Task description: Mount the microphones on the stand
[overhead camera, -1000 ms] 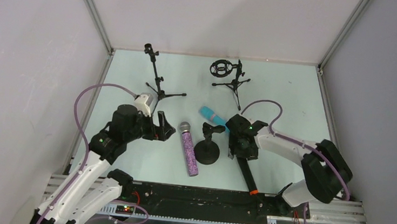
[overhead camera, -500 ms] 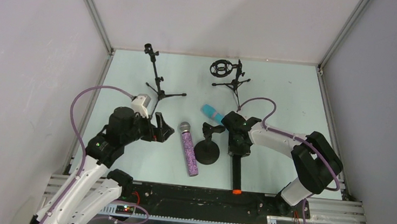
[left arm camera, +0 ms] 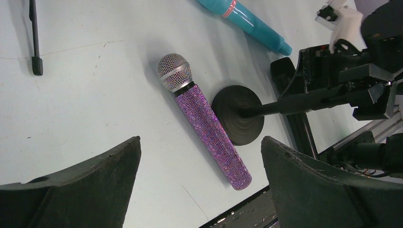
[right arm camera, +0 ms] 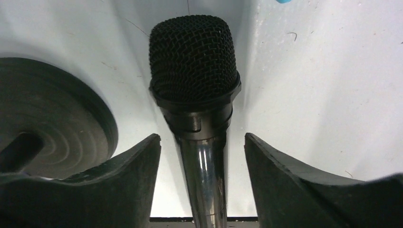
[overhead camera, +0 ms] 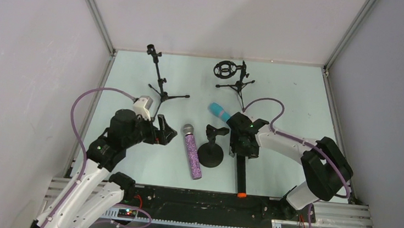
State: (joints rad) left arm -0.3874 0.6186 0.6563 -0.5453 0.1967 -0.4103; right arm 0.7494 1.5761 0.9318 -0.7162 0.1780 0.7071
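We see the black microphone [right arm camera: 192, 52] lying between our right gripper's [right arm camera: 202, 137] spread fingers, gaps either side. The left gripper [left arm camera: 200, 140] gapes wide above the purple microphone [left arm camera: 209, 128], which lies beside the round-base stand [overhead camera: 210, 155].

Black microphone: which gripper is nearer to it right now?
Right. The right gripper straddles the black microphone just behind its mesh head, jaws clear of it on both sides. The left gripper hangs open well to the left, beyond the purple microphone and round-base stand.
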